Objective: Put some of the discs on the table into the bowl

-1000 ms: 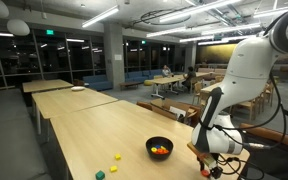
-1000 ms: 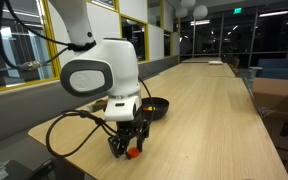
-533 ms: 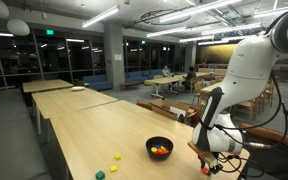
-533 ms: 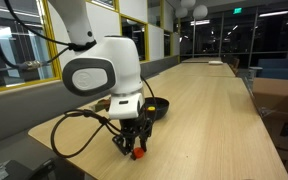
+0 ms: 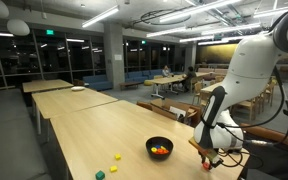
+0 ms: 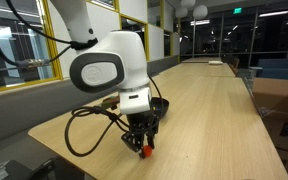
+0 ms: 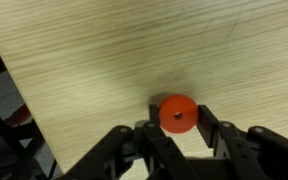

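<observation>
The black bowl (image 5: 148,146) stands on the pale bench (image 5: 84,130) with discs (image 5: 160,150) inside. Near the bowl a red disc (image 7: 177,113) sits pinched between the jaws. Two yellow discs (image 5: 117,157) and a green disc (image 5: 100,175) lie farther off.

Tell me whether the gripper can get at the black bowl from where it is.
Probably yes: the gripper, shut on a red disc, sits close to the bowl, with nothing visible between them on the table.

place: open-plan office common area | evidence: rows of long wooden tables (image 5: 52,88) behind the bench (image 5: 84,125); strip lights (image 5: 100,17) above it; blue sofas (image 5: 134,78) beyond it
</observation>
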Available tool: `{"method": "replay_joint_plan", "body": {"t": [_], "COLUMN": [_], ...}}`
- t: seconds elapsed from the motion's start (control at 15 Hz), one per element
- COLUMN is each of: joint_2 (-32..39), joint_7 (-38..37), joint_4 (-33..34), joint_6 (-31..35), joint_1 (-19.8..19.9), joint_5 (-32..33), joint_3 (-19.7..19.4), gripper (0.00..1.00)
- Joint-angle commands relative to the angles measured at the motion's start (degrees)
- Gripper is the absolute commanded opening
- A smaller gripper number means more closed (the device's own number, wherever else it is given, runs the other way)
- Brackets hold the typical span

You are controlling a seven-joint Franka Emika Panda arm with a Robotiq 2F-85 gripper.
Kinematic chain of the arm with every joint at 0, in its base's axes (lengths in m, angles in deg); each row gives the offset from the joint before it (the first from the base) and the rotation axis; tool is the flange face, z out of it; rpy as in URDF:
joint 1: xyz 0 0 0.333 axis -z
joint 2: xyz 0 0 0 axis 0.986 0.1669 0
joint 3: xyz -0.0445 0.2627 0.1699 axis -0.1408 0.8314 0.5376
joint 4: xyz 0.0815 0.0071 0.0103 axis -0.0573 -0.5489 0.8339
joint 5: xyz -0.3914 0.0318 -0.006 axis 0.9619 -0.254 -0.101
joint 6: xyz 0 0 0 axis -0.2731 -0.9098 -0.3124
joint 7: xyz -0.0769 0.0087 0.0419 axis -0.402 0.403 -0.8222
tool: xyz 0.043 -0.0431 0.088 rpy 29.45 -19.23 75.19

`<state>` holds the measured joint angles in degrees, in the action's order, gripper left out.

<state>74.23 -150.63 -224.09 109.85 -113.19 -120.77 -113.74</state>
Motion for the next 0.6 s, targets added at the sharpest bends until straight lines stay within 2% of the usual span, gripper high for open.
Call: {"method": "replay_joint_plan", "body": {"t": [0.0, 0.2, 0.53], "joint_2": [-1.19, -1.39, -0.27], "joint_7": [-0.95, -0.76, 0.47], "joint_4": [0.01, 1.82, 10.80], "joint_6": [-0.05, 0.01, -4.18], "joint_1": [-5.65, -9.89, -15.60], "joint_5": [4.35, 8.89, 17.98], "joint_3": [-6.61, -11.68, -19.79], "gripper": [0.23, 0.23, 0.24]}}
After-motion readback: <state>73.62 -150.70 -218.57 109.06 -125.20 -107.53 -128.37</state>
